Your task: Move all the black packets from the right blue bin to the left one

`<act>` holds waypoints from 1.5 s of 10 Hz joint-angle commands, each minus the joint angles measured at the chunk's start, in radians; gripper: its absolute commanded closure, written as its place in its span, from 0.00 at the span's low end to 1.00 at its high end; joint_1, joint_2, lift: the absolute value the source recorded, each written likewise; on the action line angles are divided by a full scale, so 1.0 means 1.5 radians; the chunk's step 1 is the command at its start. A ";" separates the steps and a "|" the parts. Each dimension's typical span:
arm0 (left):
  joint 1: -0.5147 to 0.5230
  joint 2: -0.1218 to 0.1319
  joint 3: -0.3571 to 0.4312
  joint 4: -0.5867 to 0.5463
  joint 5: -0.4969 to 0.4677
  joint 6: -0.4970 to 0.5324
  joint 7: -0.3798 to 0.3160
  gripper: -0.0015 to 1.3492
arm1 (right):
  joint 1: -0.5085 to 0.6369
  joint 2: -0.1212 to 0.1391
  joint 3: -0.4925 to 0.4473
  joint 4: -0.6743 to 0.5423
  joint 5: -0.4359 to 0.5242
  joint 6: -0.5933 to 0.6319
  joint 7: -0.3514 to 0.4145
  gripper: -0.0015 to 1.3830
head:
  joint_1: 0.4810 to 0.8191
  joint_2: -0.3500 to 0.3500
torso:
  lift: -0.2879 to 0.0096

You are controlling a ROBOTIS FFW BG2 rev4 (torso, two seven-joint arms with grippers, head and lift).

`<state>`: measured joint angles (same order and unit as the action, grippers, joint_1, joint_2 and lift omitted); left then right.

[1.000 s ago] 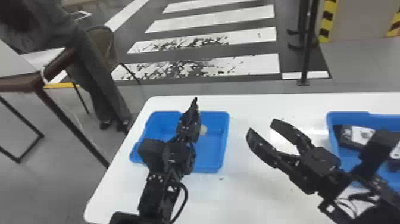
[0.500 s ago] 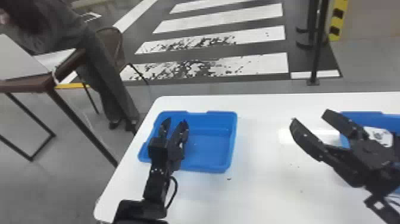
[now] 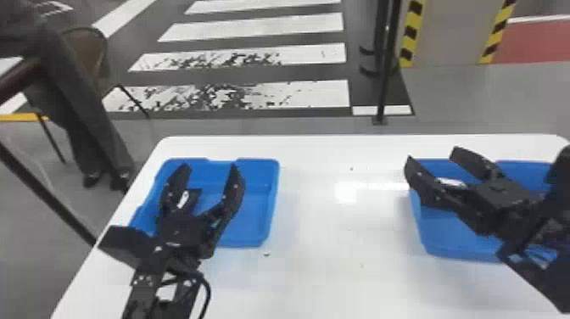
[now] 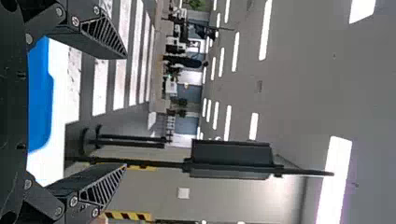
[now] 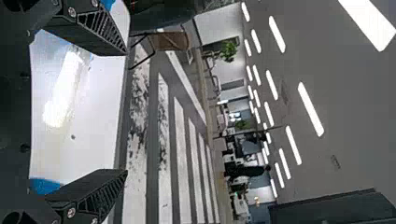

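1. Your left tool (image 3: pixel 210 166) is over the left blue bin (image 3: pixel 254 214), released, its fingers well apart. In the left wrist view, you see the same wide gap at the left tool (image 4: pixel 126 112).
2. Your right tool (image 3: pixel 433 153) is over the right blue bin (image 3: pixel 449 239), also released. In the right wrist view, the right tool (image 5: pixel 126 113) has its two fingers spread, with nothing gripped between them.
3. For the black packets, you have a white patch (image 3: pixel 451 182) at the right bin, seen between the right tool's fingers. You cannot tell whether it belongs to a packet.
4. At the left bin, you see a dark piece (image 3: pixel 194 198) with a white mark between the left tool's fingers. That is a packet.
5. Both bins sit on your white bench (image 3: pixel 331 275), well apart.
6. Beyond it, you see a black pole (image 3: pixel 384 85) standing on the floor.
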<state>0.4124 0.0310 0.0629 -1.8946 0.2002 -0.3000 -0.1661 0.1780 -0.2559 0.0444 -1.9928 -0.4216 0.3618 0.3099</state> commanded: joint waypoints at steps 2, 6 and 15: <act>0.098 0.003 -0.051 -0.119 0.062 0.051 -0.001 0.16 | -0.017 0.004 -0.067 -0.024 0.070 0.171 0.000 0.10 | 0.63 0.61 | 0.50; 0.100 0.002 -0.041 -0.119 0.058 0.079 -0.007 0.16 | -0.135 -0.017 -0.063 0.053 0.128 0.369 -0.001 0.09 | 0.63 0.44 | 0.50; 0.092 0.004 -0.049 -0.115 0.054 0.071 -0.007 0.16 | -0.343 -0.040 0.040 0.380 0.120 0.336 0.051 0.09 | 0.63 0.45 | 0.50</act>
<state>0.5512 0.0368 -0.0100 -2.0684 0.2808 -0.1917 -0.1764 -0.3257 -0.3143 0.0996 -1.4489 -0.2430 0.8701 0.3875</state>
